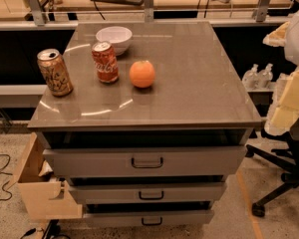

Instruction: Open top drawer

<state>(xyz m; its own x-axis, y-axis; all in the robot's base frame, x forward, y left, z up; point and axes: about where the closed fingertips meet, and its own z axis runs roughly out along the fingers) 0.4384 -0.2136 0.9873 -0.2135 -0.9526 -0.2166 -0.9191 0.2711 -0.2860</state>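
The top drawer is the widest grey front, just under the cabinet top. Its small dark loop handle sits at the centre. A dark gap shows between the cabinet top and the upper edge of the drawer front. My gripper is a pale cream and white shape at the right edge of the view. It is beside the cabinet's right side, above drawer level and well away from the handle. It touches nothing.
On the cabinet top stand a white bowl, a red cola can, a tan can and an orange. Two shallower drawers lie below. A tan box sits at the left, an office chair base at the right.
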